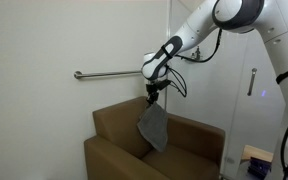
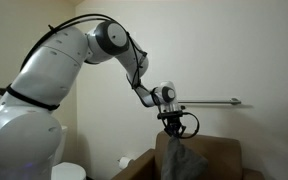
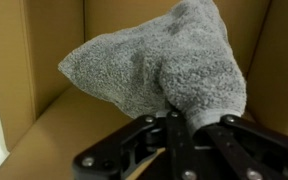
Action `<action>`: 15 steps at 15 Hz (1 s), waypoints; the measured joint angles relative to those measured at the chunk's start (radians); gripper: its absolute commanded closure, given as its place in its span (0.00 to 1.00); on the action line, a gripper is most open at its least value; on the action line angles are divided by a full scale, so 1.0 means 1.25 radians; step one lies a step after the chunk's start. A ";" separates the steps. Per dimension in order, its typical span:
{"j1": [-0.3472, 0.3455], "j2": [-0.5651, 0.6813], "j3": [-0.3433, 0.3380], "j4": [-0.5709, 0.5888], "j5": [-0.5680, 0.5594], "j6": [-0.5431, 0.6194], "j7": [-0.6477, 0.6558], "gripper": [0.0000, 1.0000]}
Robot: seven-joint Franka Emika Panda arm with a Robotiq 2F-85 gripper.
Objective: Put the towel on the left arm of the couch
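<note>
In both exterior views the grey towel (image 1: 154, 127) (image 2: 185, 160) hangs in folds from my gripper (image 1: 152, 98) (image 2: 172, 127), which is shut on its top edge. It dangles above the seat of the tan-brown couch (image 1: 119, 120) (image 2: 222, 155), between the two arms. The left arm of the couch (image 1: 119, 160) is the boxy block nearest the camera, below and left of the towel and apart from it. In the wrist view the towel (image 3: 159, 65) bulges out from my gripper (image 3: 174, 125) over the seat (image 3: 49, 135), with padded couch sides on both sides.
A metal handrail (image 1: 109, 74) (image 2: 214, 102) runs along the white wall behind the couch. A glass panel with a handle (image 1: 251, 80) stands beside the far armrest (image 1: 199, 135). The white robot base (image 2: 24, 125) fills one side, with a white toilet (image 2: 69, 172) by it.
</note>
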 measured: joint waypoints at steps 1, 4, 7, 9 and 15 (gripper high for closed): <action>0.013 -0.017 0.000 -0.005 -0.017 0.000 0.006 0.96; 0.050 -0.073 0.000 -0.030 -0.080 0.012 0.030 0.96; 0.078 -0.125 0.001 -0.060 -0.140 0.032 0.051 0.96; 0.092 -0.155 0.005 -0.076 -0.179 0.042 0.063 0.96; 0.111 -0.216 0.028 -0.122 -0.248 0.098 0.070 0.96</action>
